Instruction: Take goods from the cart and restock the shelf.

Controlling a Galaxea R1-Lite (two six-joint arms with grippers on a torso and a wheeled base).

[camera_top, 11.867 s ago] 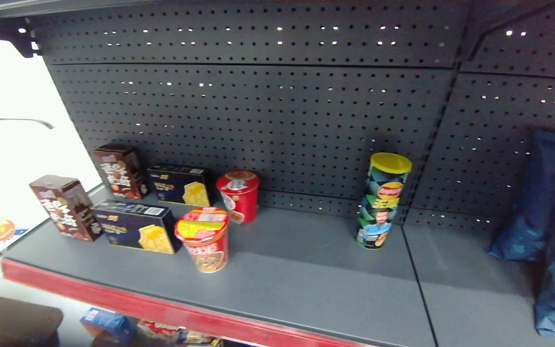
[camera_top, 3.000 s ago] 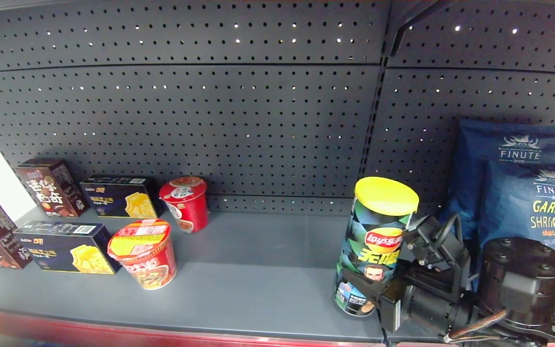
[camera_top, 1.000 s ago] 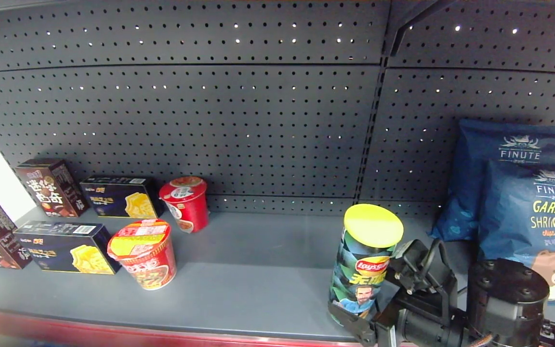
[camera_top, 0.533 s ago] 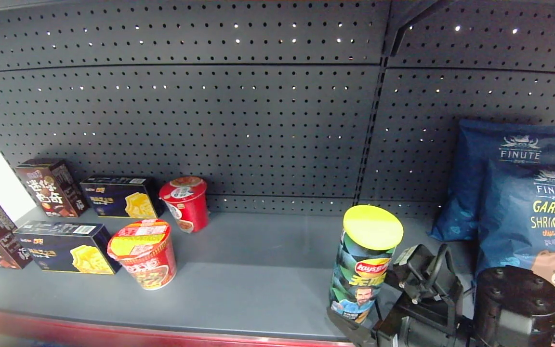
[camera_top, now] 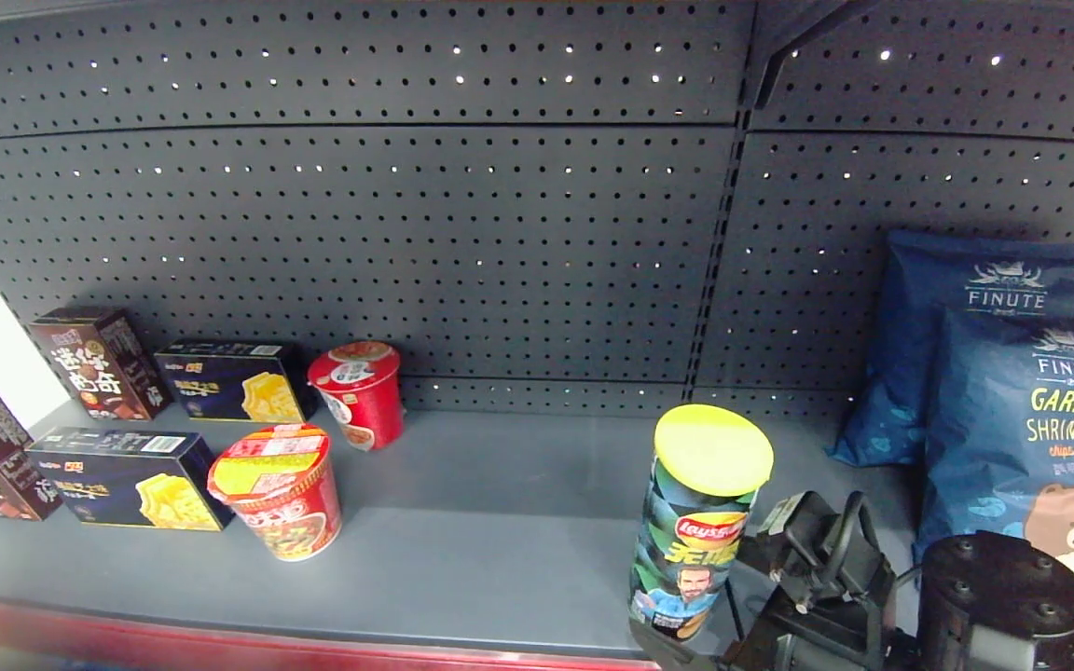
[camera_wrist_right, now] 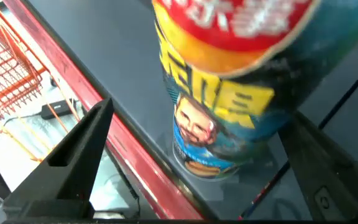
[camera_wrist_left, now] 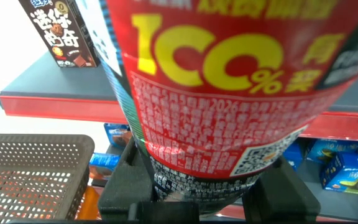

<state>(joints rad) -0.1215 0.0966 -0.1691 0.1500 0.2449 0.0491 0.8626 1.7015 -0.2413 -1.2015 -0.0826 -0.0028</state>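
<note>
My right pincer [camera_wrist_right: 197, 118] stands open around the chip can [camera_top: 700, 522], with one finger [camera_wrist_right: 79, 162] on either side of it. On one side there is a clear gap between finger and can. On the other side the finger lies so close that I cannot tell whether it touches.

The chip can is green and blue with a yellow lid. It stands in the lower right of the head view, on the grey shelf [camera_top: 500, 550] near its red front edge [camera_top: 220, 643]. It leans slightly, and its foot looks to rest on the shelf board. Beside the shelf's front edge, lower down, is the orange wire cart [camera_wrist_right: 5, 74].

My left pincer [camera_wrist_left: 204, 190] is closed on a red can [camera_wrist_left: 229, 81] with yellow print, gripping it near its dark lower end.

At the right edge of the head view two blue snack bags [camera_top: 1031, 438] lean against the pegboard back [camera_top: 406, 233], just beside the chip can. In the lower left stand two noodle cups, one in front [camera_top: 281, 489] and a red one behind [camera_top: 360, 391]. Left of the noodle cups are two dark blue boxes [camera_top: 141, 475], and at the far left two brown boxes [camera_top: 99, 363]. A bare stretch of shelf lies between the noodle cups and the chip can.
</note>
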